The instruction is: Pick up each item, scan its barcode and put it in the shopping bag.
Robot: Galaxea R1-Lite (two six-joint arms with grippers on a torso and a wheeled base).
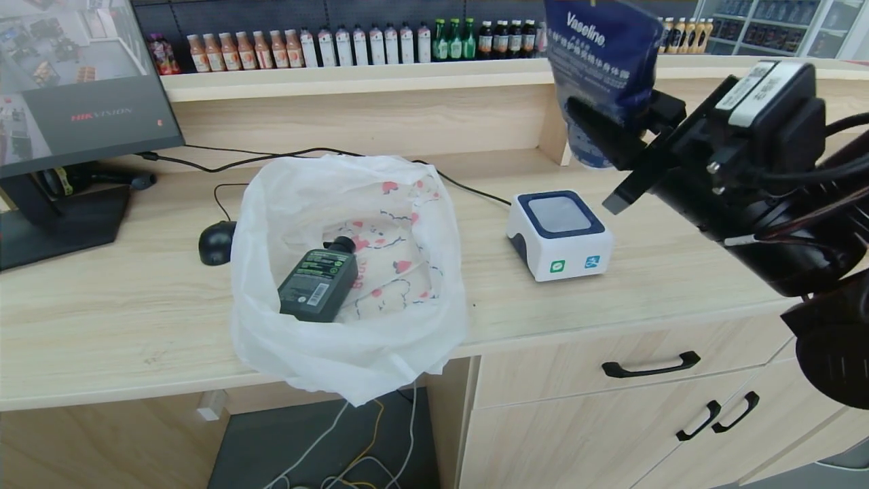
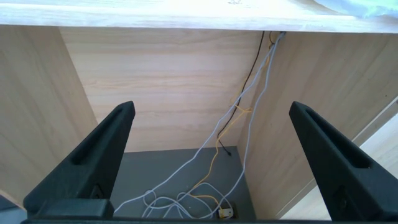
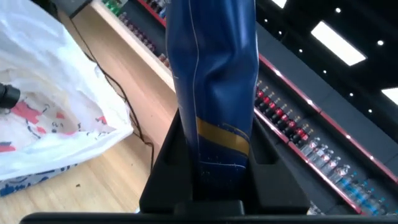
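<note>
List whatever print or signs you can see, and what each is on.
Blue soft pouch in the right claw: large white brand word; smaller lines blurred.
Dark green bottle in the white plastic bag: barcode label, too small.
White square scanner: one green, one blue icon.
Dark monitor: small logo.

A deep-blue pouch (image 1: pixel 604 61) carries white lettering and a gold band. The white shopping bag (image 1: pixel 292 339) has a red-and-blue print, and the dark bottle (image 1: pixel 318 282) a green label. The white scanner (image 1: pixel 560 234) is navy-framed on top, on a pale wood-grain counter (image 1: pixel 679 272).
</note>
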